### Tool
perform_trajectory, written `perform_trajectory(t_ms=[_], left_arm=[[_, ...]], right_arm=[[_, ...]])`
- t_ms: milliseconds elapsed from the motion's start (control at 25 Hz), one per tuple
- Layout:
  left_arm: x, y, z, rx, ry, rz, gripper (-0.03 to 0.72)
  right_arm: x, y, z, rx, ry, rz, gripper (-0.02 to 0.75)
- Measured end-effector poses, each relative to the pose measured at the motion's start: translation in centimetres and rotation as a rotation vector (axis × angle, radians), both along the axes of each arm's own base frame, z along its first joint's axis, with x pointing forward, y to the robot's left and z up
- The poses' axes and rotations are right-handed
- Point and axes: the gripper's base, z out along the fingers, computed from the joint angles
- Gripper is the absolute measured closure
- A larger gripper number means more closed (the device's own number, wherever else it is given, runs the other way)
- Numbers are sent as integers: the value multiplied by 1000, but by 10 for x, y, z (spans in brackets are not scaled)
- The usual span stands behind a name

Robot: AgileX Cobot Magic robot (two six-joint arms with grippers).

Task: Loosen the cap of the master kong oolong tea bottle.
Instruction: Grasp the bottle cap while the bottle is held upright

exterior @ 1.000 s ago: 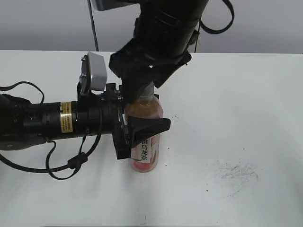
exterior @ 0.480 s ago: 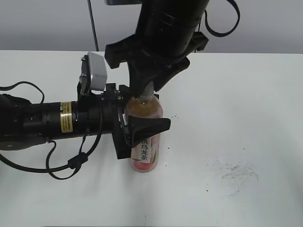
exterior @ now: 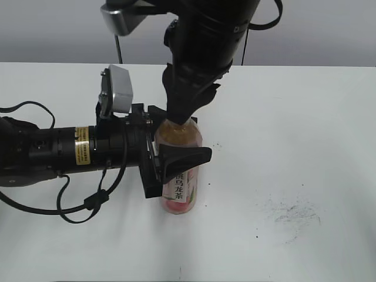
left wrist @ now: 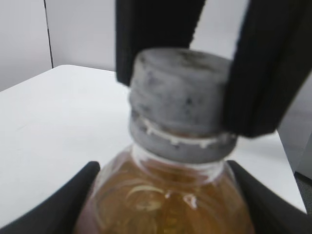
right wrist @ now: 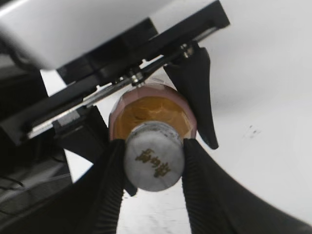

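Right hand (right wrist: 154,161) rotated; cap's (right wrist: 154,155) print shows overhead.

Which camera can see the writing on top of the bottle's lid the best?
The right wrist view: it looks straight down on the cap, so its dark printed mark shows, with the right tool pinching its sides. The left wrist view shows only the cap's grey ribbed side. In the exterior view the arm hides it.

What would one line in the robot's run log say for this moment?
left gripper: holding bottle upright | right gripper: clamped on cap | table
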Motion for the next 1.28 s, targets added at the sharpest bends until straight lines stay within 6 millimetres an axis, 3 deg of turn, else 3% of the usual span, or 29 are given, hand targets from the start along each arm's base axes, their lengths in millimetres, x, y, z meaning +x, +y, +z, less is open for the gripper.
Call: perform_trajectory(t_ms=[320,600,880,1280], left_arm=[[-1,0,0,3,-13,-16,241],[-2,0,0,4,-18,-20,241],[-2,0,0,3,-19,-20,241],[-1,0,0,2,-17,-19,241]], right_arm=[[-1,1,1,-79,-265,870,463],[-2,2,2,-137,-464,1467,463],[-2,3,2,-173,-594,1838,463],[-1,3,3,-207,-690,2091,463]])
